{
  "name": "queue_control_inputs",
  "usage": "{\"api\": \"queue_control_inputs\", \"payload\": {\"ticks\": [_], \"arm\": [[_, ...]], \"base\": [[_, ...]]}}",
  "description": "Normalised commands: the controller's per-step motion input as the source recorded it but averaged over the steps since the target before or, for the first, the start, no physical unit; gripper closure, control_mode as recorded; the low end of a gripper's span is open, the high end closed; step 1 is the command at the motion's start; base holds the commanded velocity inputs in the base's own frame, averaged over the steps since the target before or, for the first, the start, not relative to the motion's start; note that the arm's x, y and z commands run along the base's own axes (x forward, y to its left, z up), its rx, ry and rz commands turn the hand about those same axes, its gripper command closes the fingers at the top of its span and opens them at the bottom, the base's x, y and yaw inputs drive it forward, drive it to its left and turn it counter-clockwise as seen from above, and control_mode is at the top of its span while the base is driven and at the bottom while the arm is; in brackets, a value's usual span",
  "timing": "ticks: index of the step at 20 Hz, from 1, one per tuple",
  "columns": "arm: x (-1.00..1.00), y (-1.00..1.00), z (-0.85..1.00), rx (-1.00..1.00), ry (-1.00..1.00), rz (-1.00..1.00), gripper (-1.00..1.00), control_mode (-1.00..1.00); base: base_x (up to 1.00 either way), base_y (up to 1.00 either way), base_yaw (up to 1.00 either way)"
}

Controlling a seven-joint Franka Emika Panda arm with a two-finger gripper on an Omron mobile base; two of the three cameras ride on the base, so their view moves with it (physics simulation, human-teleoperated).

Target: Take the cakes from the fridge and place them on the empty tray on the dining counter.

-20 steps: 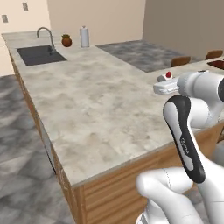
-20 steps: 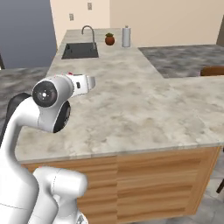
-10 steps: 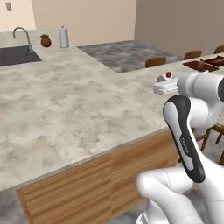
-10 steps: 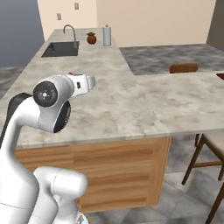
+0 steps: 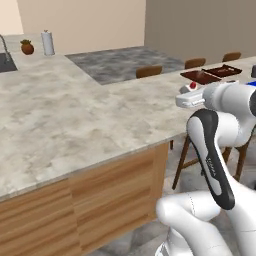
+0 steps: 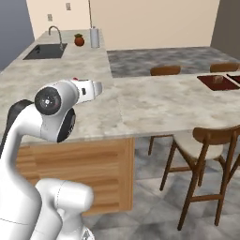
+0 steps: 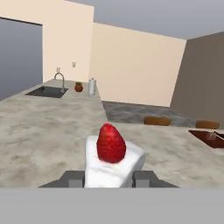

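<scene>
Over the marble dining counter (image 6: 154,101), the gripper (image 7: 108,178) clenched one white cake slice (image 7: 114,162) at lower centre of the hand view.
From the right base view came three wooden chairs and one brown tray (image 6: 216,82) at far right; the left base view showed two brown trays (image 5: 211,74) upper right.

You see just a sliver of the bright blue tray (image 5: 252,83) at the left base view's right edge, and the white strawberry-topped cake slice's (image 7: 113,162) base stays hidden between the fingertips (image 7: 73,178).
</scene>
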Motion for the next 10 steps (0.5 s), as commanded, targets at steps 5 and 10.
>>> {"api": "queue_control_inputs", "payload": {"ticks": [5, 10], "arm": [[0.00, 0.00, 0.00, 0.00, 0.00, 0.00, 1.00, 1.00], [0.00, 0.00, 0.00, 0.00, 0.00, 0.00, 1.00, 1.00]], "base": [[0.06, -1.00, 0.00], [0.00, -1.00, 0.00]]}}
